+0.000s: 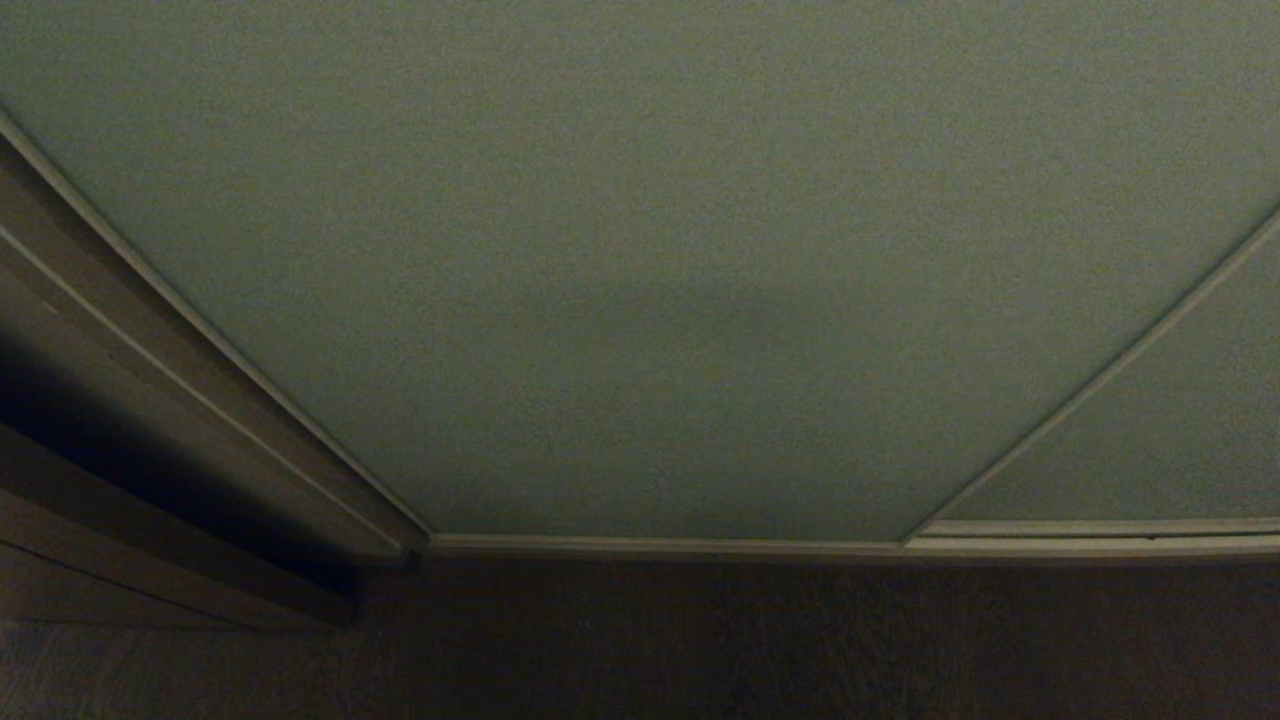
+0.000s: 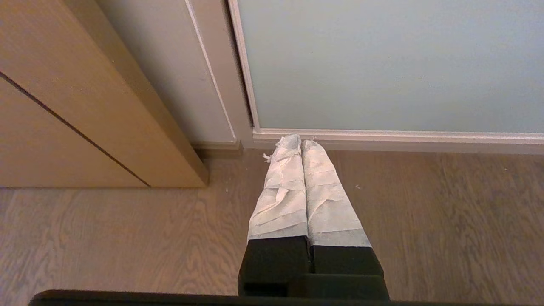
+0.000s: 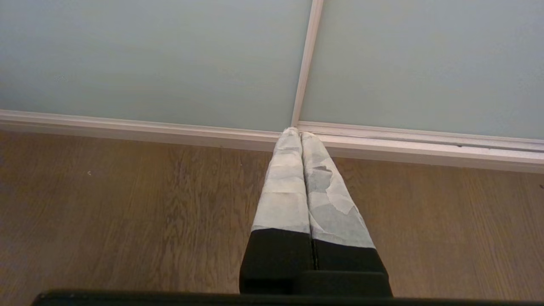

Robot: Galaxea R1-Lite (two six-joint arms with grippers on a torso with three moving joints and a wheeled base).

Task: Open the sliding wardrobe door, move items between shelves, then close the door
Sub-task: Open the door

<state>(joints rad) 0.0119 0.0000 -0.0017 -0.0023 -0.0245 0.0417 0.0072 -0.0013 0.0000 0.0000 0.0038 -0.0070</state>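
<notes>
My left hand (image 2: 301,144) and right hand (image 3: 296,132) both are held out w/ fingers pressed together, holding nothing, well above the floor (image 2: 127,238), facing the shut sliding wardrobe door (image 1: 640,250), prob. big, stiff, smooth, so I'd push its thin frame edge (image 1: 230,350).

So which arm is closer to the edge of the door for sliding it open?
Probably left. The left tool points near the sliding wardrobe door's frame edge; the right tool points at the seam between both panels. Both are shut.
</notes>
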